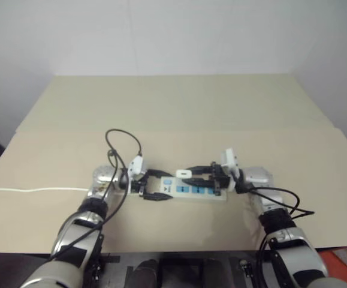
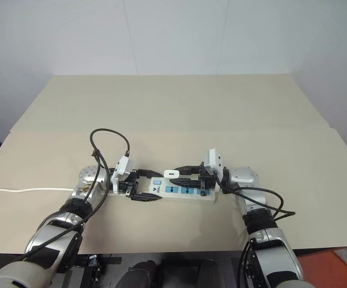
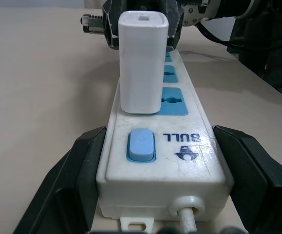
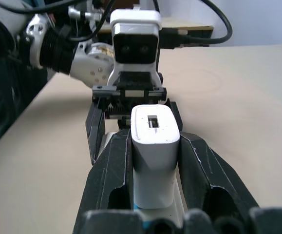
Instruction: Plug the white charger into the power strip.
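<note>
Near the table's (image 1: 317, 150) front edge, the right gripper (image 4: 155, 146) clamps the white charger (image 3: 141, 63) upright on the power strip (image 3: 179, 156) beside its blue switch (image 3: 141, 145), while the left gripper (image 3: 155, 161) brackets the strip's cord end, fingers spread.

Silver-grey arms with looping black cables, white wrist camera housings, black-fingered left pincer (image 1: 156, 185)

The power strip (image 1: 197, 191) is hemmed at both ends by tools; table (image 1: 173, 114) beyond lies open.
</note>
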`<state>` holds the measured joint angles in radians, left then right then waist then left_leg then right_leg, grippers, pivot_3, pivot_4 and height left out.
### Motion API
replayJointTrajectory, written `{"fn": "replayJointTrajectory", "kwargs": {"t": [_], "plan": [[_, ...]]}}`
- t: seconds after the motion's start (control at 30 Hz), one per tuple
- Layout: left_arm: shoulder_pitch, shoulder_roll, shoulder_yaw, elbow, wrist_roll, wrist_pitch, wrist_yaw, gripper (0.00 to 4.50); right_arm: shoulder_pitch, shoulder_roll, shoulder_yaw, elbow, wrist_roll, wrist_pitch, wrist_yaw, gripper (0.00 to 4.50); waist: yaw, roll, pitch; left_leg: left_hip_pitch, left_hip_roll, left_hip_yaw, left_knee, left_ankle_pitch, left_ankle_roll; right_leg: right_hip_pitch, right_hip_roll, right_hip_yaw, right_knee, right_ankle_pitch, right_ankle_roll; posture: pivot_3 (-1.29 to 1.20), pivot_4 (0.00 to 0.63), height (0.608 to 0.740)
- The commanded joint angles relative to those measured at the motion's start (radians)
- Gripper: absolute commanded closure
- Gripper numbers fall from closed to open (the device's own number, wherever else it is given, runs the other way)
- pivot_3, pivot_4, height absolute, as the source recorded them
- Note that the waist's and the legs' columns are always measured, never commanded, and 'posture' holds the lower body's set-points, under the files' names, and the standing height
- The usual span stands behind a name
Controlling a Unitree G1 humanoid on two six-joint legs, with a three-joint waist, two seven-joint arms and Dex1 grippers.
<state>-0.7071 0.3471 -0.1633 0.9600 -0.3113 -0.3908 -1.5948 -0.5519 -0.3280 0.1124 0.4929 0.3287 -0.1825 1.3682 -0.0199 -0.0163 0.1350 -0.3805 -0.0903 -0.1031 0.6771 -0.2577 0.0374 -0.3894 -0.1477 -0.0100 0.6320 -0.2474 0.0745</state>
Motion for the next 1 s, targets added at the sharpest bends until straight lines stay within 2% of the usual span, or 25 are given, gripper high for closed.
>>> {"fn": "replayJointTrajectory", "kwargs": {"t": [0.03, 0.17, 0.3, 0.93, 1.0], "plan": [[0.004, -0.012, -0.016, -0.023, 0.006, 0.001, -0.02, 1.25, -0.013, -0.017, 0.013, 0.039, -0.063, 0.028, -0.061, 3.4, 0.0, 0.0, 0.0, 0.001, 0.0, 0.0, 0.0, -0.001, 0.001, 0.0, 0.0, 0.0, 0.0, 0.0, 0.0, 0.0, 0.15, 0.74], [0.005, -0.012, -0.016, -0.024, 0.008, 0.002, -0.02, 1.25, -0.003, -0.033, 0.024, 0.03, -0.074, 0.032, -0.068, 3.4, 0.0, 0.0, 0.0, 0.002, 0.0, 0.0, -0.001, 0.0, 0.001, 0.0, 0.0, 0.0, 0.0, 0.0, 0.0, 0.0, 0.15, 0.74], [0.005, -0.014, -0.015, -0.025, 0.005, 0.003, -0.02, 1.25, -0.017, -0.048, 0.045, 0.029, -0.07, 0.144, -0.075, 3.4, 0.001, 0.0, 0.0, 0.004, 0.0, 0.0, -0.001, -0.001, 0.001, 0.0, 0.0, 0.001, 0.0, 0.0, 0.0, 0.0, 0.15, 0.74], [0.0, -0.015, -0.011, -0.013, 0.01, -0.003, -0.02, 1.25, 0.011, -0.055, 0.061, 0.044, -0.087, 0.089, -0.08, 3.4, 0.002, 0.0, 0.0, 0.006, 0.001, 0.0, -0.001, -0.001, 0.001, 0.0, 0.0, 0.001, 0.0, 0.0, 0.0, 0.0, 0.15, 0.74], [-0.002, -0.016, -0.01, -0.011, 0.011, -0.003, -0.02, 1.25, 0.011, -0.058, 0.059, 0.039, -0.077, 0.091, -0.066, 2.69, 0.002, 0.0, 0.0, 0.006, 0.001, 0.0, -0.001, -0.001, 0.001, 0.0, 0.0, 0.001, -0.001, 0.0, 0.0, 0.0, 0.15, 0.74]]}}
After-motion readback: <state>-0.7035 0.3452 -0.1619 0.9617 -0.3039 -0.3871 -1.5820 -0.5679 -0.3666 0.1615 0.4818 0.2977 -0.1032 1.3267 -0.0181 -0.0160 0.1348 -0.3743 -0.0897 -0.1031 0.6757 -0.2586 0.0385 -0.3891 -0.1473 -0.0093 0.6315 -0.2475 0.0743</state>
